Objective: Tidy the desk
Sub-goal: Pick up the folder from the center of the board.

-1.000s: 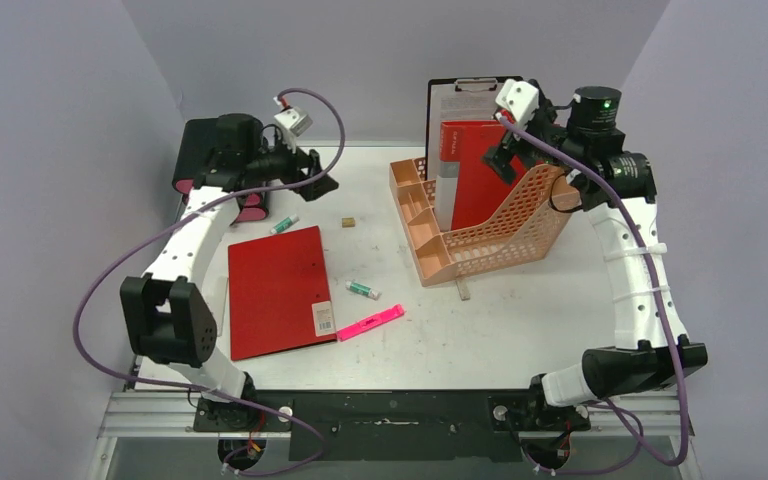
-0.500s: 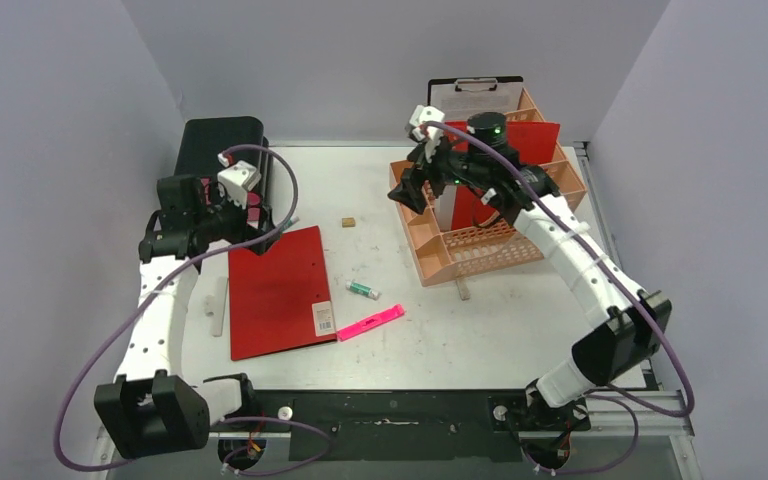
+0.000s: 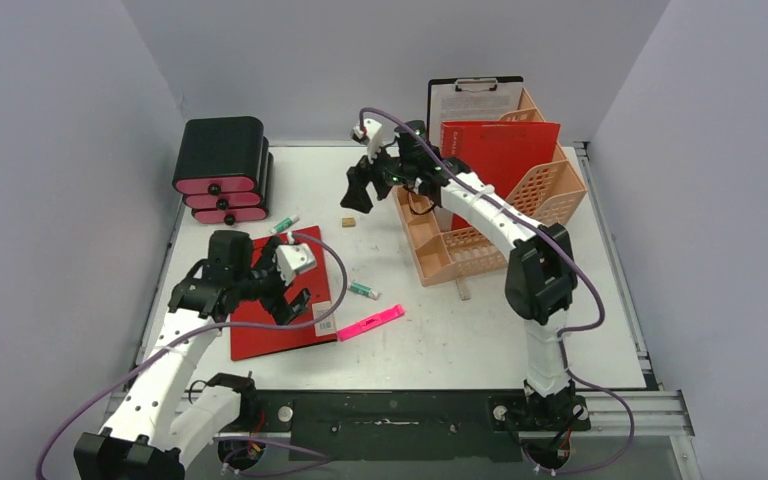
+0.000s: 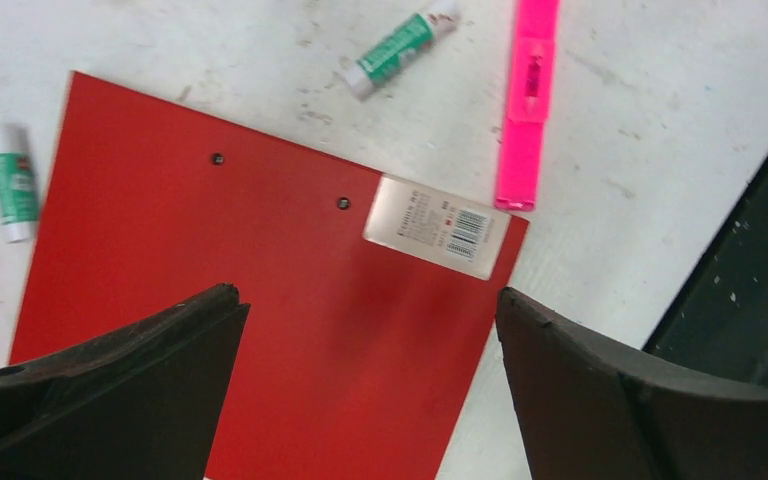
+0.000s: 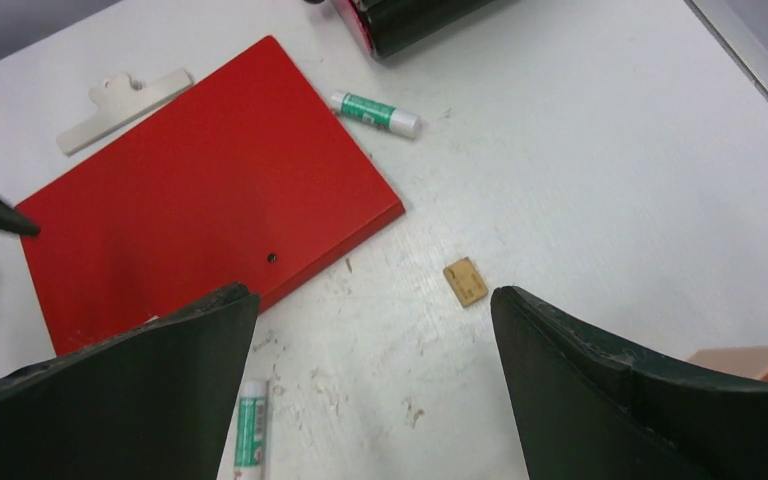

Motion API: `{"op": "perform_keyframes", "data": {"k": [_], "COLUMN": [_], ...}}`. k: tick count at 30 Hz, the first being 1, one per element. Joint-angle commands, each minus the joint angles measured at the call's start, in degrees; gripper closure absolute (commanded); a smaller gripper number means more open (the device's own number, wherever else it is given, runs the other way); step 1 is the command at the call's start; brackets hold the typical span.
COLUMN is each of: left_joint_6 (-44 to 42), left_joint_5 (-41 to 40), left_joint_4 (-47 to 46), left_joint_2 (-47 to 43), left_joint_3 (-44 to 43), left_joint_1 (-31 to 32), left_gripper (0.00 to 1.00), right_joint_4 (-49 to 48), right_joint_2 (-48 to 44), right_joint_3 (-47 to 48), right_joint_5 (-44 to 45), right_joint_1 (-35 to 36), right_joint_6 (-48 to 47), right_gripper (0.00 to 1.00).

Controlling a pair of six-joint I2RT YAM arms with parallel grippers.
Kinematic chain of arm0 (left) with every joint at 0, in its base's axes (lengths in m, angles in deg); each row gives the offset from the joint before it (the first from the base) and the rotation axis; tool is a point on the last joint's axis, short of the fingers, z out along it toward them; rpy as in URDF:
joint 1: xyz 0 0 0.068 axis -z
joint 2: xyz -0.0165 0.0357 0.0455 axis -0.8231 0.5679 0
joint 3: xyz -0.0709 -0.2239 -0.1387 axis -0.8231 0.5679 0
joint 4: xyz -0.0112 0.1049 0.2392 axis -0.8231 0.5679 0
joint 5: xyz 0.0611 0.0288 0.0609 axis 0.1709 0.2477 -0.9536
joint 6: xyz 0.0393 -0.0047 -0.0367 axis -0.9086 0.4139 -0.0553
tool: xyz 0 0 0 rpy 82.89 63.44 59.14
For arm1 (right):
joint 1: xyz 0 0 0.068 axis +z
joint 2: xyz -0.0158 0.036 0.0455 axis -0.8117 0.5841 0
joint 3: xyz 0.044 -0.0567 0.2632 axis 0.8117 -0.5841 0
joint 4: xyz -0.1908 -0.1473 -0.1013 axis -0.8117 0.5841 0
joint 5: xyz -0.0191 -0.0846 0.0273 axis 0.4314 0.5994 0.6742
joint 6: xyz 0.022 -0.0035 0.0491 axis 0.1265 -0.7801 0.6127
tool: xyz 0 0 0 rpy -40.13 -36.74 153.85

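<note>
Two hands released — empty | left hand (image 4: pixel 368 298) over red folder (image 4: pixel 260 340) | desk (image 5: pixel 580 150) beneath right hand (image 5: pixel 372 296)

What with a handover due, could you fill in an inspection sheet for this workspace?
Surface: white scuffed desk, speckled.
Job's things: flat red folder, pink box cutter and green-and-white glue sticks lying loose on it.
Clutter: small tan block.
Grippers: left gripper above the flat folder, right gripper above the block; fingers apart, empty.
Cables: purple cable looped along each arm.
Surroundings: orange perforated plastic rack holding a clipboard and an upright red folder; black drawer box with pink drawers; grey walls.
</note>
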Motion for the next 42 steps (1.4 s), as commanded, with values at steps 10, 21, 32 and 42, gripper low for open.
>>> {"op": "perform_keyframes", "data": {"k": [10,21,32,42], "left_joint_6": [-8.2,-10.0,-10.1,-9.5], "left_joint_5": [-7.2,-20.6,-31.0,-34.5], "left_joint_4": [0.2,-9.1,-18.7,-21.3], "left_joint_2": [0.6,7.2,7.9,7.0], "left_joint_3": [7.7,12.4,18.9,20.6], "left_joint_1": [13.1,23.6,28.4,28.8], "left_gripper": [0.04,0.04,0.04,0.04], "right_joint_4": [-15.9,-17.9,-15.2,-13.2], "right_joint_2": [20.2,29.0,35.5,38.8], "right_joint_3": [17.2,20.6,25.6,27.4], "right_joint_5": [-8.2,-11.5,-14.7,-18.5], "right_joint_1": [-0.8,0.7,3.3,4.4], "right_joint_6": [18.2,18.7,15.3,13.0], "right_gripper": [0.10,0.10,0.10,0.06]}}
